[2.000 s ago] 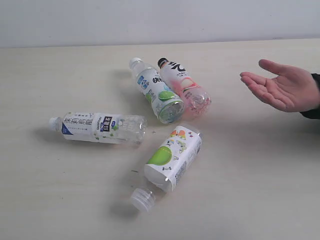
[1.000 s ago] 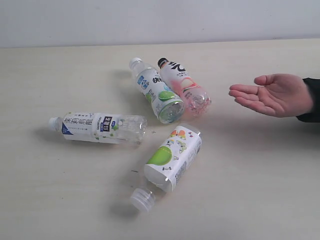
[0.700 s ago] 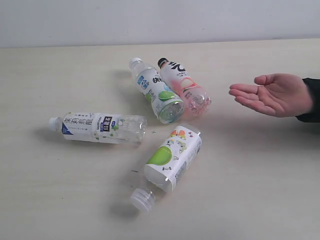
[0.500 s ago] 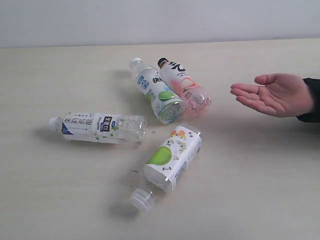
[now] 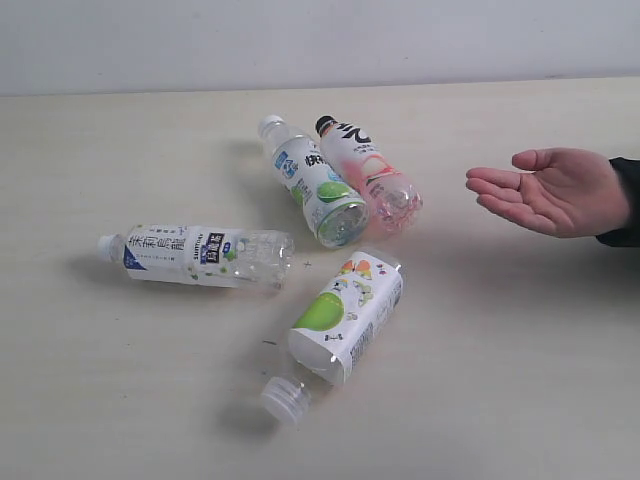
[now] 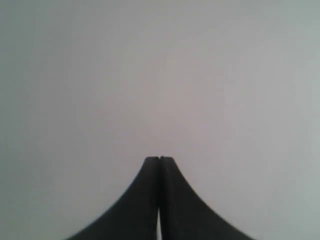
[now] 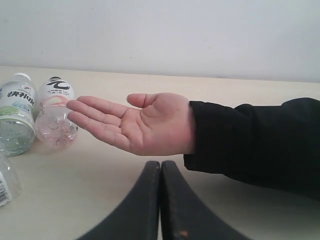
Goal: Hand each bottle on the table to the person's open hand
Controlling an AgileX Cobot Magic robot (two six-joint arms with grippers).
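Several bottles lie on their sides on the table [image 5: 120, 380]: a white/navy-label bottle [image 5: 195, 256] at the left, a white/blue/green-label bottle [image 5: 314, 184], a pink bottle with a black cap [image 5: 368, 175] beside it, and a squarish green-apple bottle [image 5: 340, 318] in front. The person's open hand [image 5: 545, 190] hovers palm up at the right. Neither gripper shows in the exterior view. My left gripper [image 6: 160, 159] is shut and empty, facing a blank grey surface. My right gripper [image 7: 160, 163] is shut and empty, well short of the hand [image 7: 137, 122].
A pale wall [image 5: 320, 40] runs behind the table's far edge. The person's black sleeve [image 7: 255, 140] stretches across the right wrist view. In that view the pink bottle [image 7: 56, 120] and the green-label bottle [image 7: 16, 120] lie beyond the hand's fingertips.
The person's hand has lowered, reached in toward the bottles, then drawn slightly back to the right. The bottles have not moved.
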